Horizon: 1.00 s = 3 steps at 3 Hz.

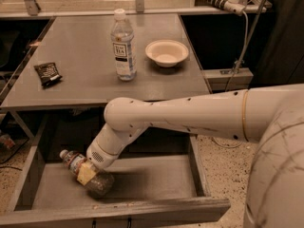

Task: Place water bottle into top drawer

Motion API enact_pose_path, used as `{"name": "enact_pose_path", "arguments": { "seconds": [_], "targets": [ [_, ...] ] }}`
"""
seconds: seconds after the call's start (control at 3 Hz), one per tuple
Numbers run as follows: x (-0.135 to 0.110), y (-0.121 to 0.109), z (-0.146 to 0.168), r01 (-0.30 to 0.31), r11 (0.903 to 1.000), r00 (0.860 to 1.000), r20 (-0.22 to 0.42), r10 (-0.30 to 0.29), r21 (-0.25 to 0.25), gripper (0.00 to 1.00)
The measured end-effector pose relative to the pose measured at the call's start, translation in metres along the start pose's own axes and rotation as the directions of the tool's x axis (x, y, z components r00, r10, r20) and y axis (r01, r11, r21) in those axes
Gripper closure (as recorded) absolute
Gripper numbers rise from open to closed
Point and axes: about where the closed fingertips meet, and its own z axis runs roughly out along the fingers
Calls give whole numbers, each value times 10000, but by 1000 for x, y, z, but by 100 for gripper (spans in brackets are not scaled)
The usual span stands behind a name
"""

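The water bottle (98,183), small, clear and crinkled with a reddish band near its white cap, lies tilted low over the left part of the top drawer (156,180), cap pointing back left. The drawer is pulled out, a wide grey tray with low walls. My gripper (86,173) reaches down into the drawer from the right and is shut on the bottle's middle. A yellowish finger pad (84,175) rests across the bottle. Whether the bottle touches the drawer floor I cannot tell.
On the grey table (80,87) above the drawer stand a taller clear bottle with a white-and-dark label (123,46), a white bowl (166,52) and a black packet (48,73). My white arm (190,115) spans the drawer's right half. The drawer's front panel (142,213) is nearest.
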Motion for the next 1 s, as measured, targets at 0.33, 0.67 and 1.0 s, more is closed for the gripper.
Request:
{"name": "enact_pose_path", "arguments": {
  "seconds": [0.33,0.67,1.0],
  "targets": [
    [0,0,0,-1,10000,10000,2,1,2,81],
    [0,0,0,0,10000,10000,1,0,2,58],
    [0,0,0,0,10000,10000,1,0,1,35]
  ]
}}
